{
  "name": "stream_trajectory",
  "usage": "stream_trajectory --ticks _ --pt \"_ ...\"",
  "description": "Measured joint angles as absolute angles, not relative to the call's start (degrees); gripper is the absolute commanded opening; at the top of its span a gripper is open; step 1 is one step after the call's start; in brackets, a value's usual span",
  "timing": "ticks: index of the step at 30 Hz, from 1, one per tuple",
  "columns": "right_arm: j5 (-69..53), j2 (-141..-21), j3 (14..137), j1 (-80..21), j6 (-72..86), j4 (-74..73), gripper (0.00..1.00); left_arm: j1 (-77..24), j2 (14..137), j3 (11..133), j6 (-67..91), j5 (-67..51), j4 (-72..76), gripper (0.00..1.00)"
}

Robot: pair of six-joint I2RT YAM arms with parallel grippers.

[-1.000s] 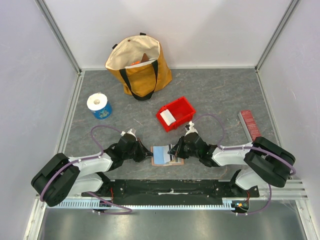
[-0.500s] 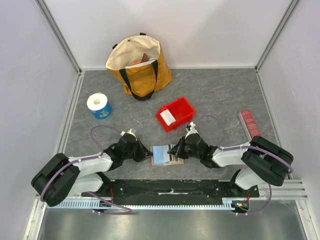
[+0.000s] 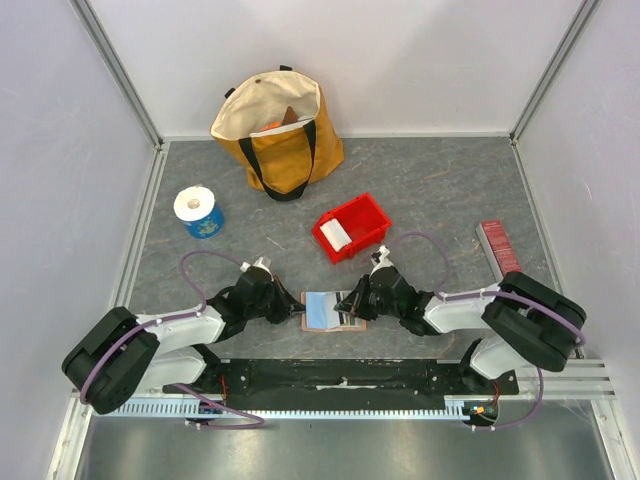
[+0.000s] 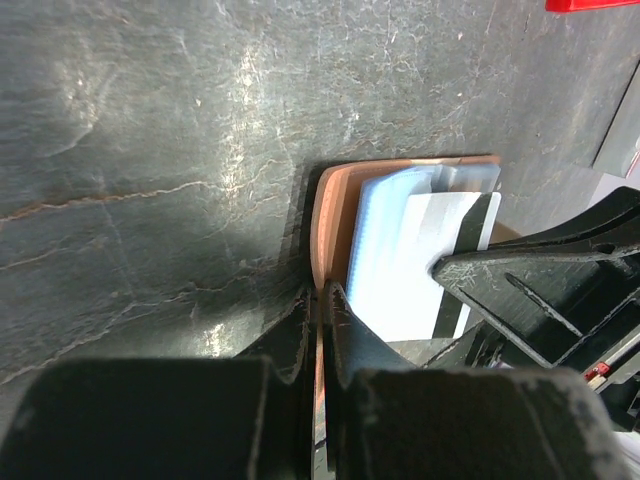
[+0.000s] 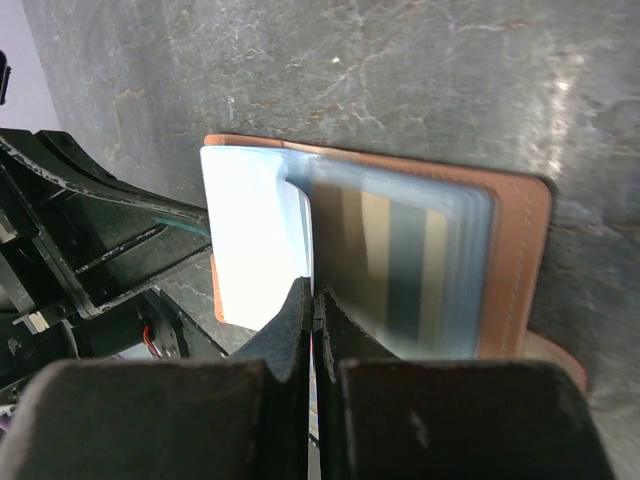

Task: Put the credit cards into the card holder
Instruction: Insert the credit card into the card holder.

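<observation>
**A:** Left fingers (image 4: pixel 290 335)?
**B:** Clenched on the holder's (image 4: pixel 335 215) left edge, pinning it open. Right fingers (image 5: pixel 290 320) are clenched too, seemingly pinching a pale card (image 5: pixel 255 230) over the slots.
**A:** Where's the holder?
**B:** Near centre of the worktop (image 3: pixel 430 190), between the arms.
**A:** Advice?
**B:** Keep the card level and slide slowly. The wrists crowd each other, and the bin (image 3: pixel 352 227) stands clear, farther off.

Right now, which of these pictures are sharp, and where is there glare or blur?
Top external view: even light, crisp throughout. Left wrist view: glare streaks on the dark grey marbled tabletop, the near black fingers soft. Right wrist view: the striped credit cards in the tan-brown leather card holder are blurred, glare at right.
</observation>
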State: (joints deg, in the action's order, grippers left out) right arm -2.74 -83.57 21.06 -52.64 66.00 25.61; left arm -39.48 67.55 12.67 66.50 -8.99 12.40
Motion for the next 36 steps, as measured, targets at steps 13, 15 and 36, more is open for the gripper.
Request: stream_trajectory --ticks 13,15,36 --pt "-3.9 -86.4 21.5 -52.5 66.7 30.0 0.00 -39.2 66.7 12.2 66.5 -7.9 12.5 0.02" --pt "-2.5 -84.8 21.1 -52.6 66.7 28.6 0.00 -39.3 66.6 12.1 66.5 -7.9 12.5 0.02" --pt "-0.8 -86.3 21.1 -52.4 68.4 30.2 0.00 -39.6 64.4 10.6 66.6 -7.6 12.7 0.02"
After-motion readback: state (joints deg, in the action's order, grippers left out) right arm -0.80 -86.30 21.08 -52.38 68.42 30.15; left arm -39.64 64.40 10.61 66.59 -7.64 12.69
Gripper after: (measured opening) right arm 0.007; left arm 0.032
